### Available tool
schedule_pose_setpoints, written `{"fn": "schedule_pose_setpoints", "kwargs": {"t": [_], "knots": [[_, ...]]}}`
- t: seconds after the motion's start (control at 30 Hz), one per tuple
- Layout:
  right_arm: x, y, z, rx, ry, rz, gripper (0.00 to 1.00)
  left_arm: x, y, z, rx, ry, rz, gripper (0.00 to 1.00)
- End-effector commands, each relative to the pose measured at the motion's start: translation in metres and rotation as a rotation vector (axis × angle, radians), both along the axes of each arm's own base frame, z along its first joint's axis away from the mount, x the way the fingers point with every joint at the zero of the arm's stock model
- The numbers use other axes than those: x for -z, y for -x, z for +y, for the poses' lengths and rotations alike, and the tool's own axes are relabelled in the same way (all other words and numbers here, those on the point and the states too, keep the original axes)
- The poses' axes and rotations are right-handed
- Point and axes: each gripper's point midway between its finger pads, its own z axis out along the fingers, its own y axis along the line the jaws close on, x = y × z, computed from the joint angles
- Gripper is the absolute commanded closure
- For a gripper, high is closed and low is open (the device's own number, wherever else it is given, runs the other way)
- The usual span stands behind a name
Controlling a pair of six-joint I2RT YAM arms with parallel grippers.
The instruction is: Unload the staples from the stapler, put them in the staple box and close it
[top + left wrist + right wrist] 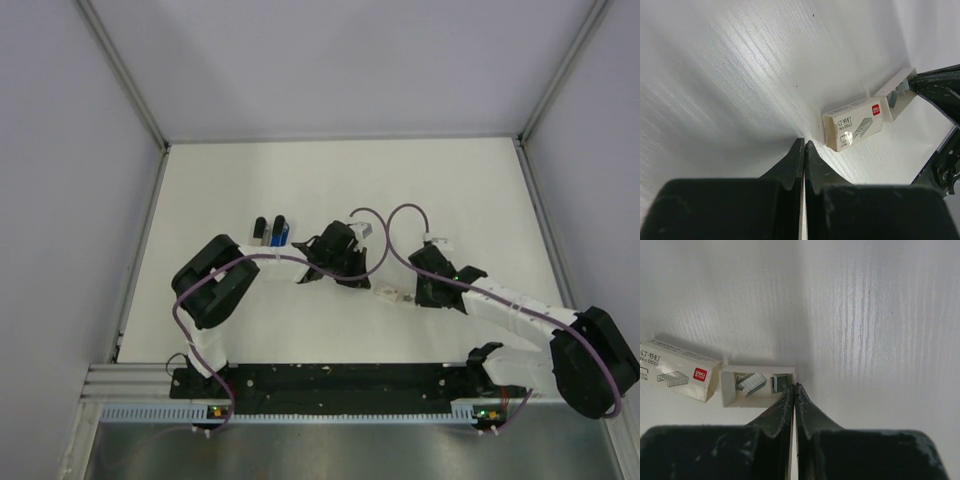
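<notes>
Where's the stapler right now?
Top view: the stapler lies left of centre on the table, just left of the left claw; neither wrist view shows it.

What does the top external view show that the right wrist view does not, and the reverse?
Only the top external view shows the stapler, lying left of centre, and the purple cables. Only the right wrist view shows the staple strips inside the open tray and the print on the box sleeve. Both show the sleeve and tray side by side, the white table and the right tool, shut at the tray's corner.
</notes>
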Motion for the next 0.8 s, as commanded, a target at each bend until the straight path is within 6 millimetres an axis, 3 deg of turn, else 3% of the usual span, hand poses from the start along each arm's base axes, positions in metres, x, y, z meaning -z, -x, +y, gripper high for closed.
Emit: {"fn": "schedule_pose_setpoints", "kwargs": {"t": [0.0,0.77], "knots": [[-0.005,0.003,-0.002,0.016,0.006,-0.020,1.00,0.005,0.005,0.012,0.008,-0.042,-0.003,1.00],[-0.015,-0.003,0.009,0.045,-0.001,-0.053,1.00,-0.001,0.017,-0.008,-0.012,0.017,0.042,1.00]]}}
